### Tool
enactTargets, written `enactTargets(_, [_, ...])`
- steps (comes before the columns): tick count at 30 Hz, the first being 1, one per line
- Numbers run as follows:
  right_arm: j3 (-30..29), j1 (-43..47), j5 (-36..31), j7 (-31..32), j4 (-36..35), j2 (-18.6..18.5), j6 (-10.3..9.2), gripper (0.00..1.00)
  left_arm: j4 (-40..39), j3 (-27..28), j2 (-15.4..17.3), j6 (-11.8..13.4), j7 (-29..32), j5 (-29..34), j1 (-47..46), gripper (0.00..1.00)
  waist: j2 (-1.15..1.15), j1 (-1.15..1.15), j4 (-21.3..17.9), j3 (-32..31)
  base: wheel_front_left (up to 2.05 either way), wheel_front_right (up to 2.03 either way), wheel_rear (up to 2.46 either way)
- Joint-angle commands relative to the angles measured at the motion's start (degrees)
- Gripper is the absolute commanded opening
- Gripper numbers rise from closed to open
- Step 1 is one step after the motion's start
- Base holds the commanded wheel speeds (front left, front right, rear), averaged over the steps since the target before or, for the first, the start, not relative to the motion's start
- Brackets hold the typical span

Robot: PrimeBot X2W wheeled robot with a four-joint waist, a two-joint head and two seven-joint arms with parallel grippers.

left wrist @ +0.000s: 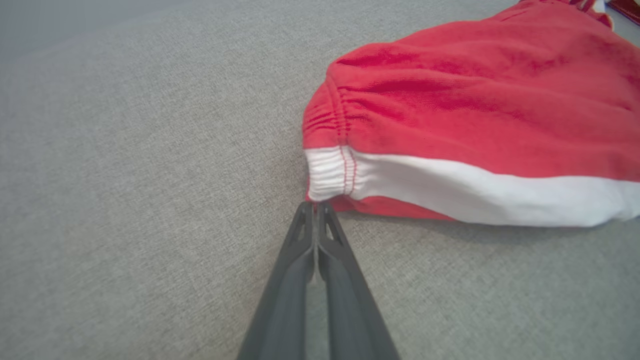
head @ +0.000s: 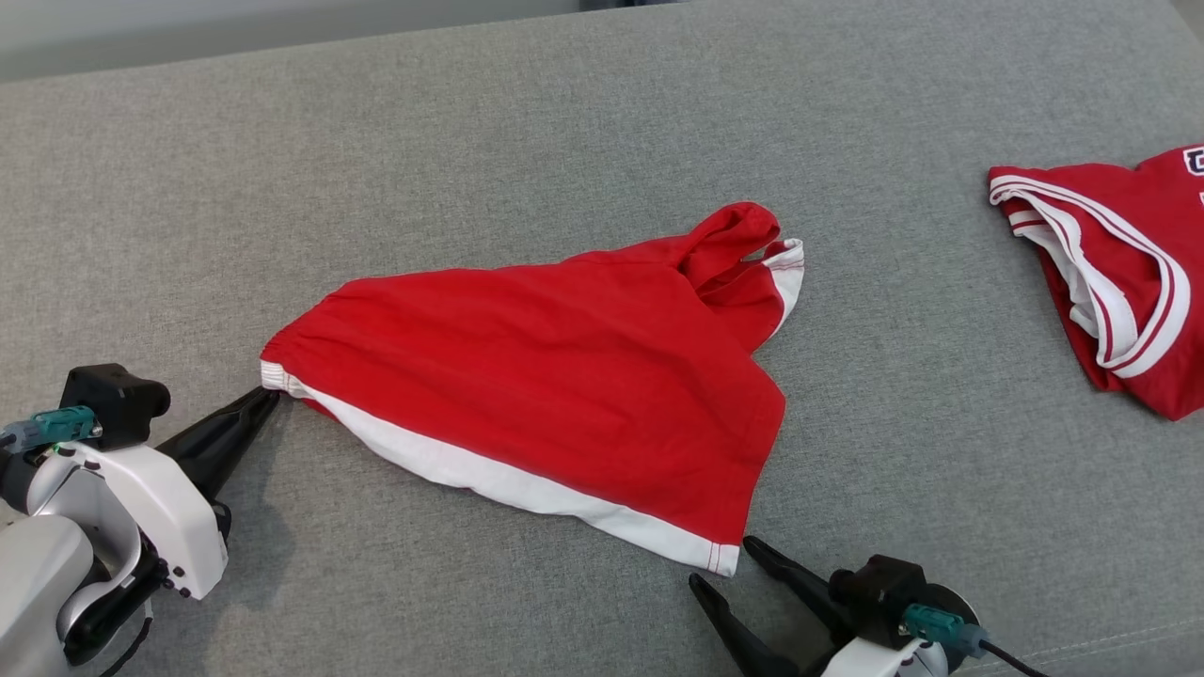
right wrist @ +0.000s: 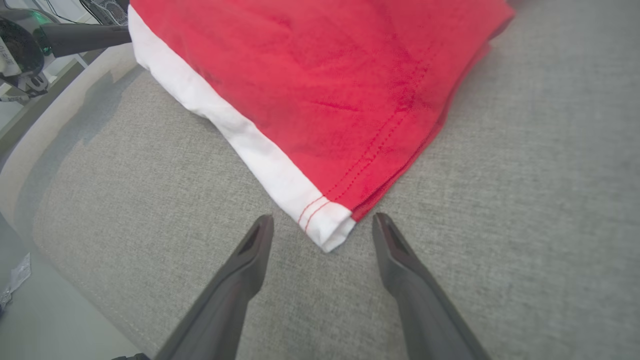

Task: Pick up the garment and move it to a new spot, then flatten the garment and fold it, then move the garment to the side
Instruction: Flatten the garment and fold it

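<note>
Noted red garment [head: 564,376] lying at centre of grey cushion [head: 470,141], far leg bunched. Found left hand [head: 273,393] closed, apparently pinching waistband corner [left wrist: 325,172]. Found right hand [head: 721,559] spread wide, straddling hem corner [right wrist: 327,225] toward near edge, untouched. Advise clamping all layers, then drawing the 2 corners apart, low and even.

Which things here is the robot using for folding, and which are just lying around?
In the job: red shorts; left claw, shut on their waistband corner; right claw, open by the hem corner.
Lying about: red-and-white jersey, on the grey cushion.
</note>
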Motion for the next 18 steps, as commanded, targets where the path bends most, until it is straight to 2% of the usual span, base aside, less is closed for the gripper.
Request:
enactTargets(1, [0.1, -0.9, 0.2, -0.4, 0.7, -0.1, -0.02, 0.94, 0.4, -0.2, 0.2, -0.1, -0.3, -0.4, -0.9, 0.00, 0.00, 0.00, 0.2, 0.1, 0.00, 0.00, 0.00])
enactTargets(2, [0.7, -1.4, 0.9, -0.5, 1.7, 0.2, -0.02, 0.39, 0.5, -0.4, 0.1, -0.1, -0.6, -0.5, -1.2, 0.00, 0.00, 0.00, 0.3, 0.2, 0.00, 0.00, 0.00])
enactTargets(3, [1.0, -2.0, 1.0, -0.9, 2.7, 0.3, -0.02, 0.00, 0.6, -0.7, 0.0, -0.1, -0.8, -0.6, -1.5, 0.00, 0.00, 0.00, 0.4, 0.3, 0.00, 0.00, 0.00])
enactTargets(10, [0.2, -4.8, 2.9, -5.5, 3.5, -0.7, -0.02, 0.00, 0.8, -1.6, 0.2, -0.1, -3.3, -1.3, -2.9, 0.00, 0.00, 0.00, 1.1, 0.3, 0.00, 0.00, 0.00])
enactTargets(14, [-3.3, -5.5, 3.8, -7.9, -0.8, -2.6, -0.02, 0.00, -0.9, -1.0, 1.1, -0.1, -4.5, -0.8, -3.5, 0.00, 0.00, 0.00, 1.0, -0.3, 0.00, 0.00, 0.00])
enactTargets(18, [-8.7, -5.9, 7.1, -8.3, -7.3, -4.3, -0.02, 0.00, -4.9, -0.1, 1.7, 1.1, -5.0, 0.5, -5.1, 0.00, 0.00, 0.00, 1.1, -1.4, 0.00, 0.00, 0.00])
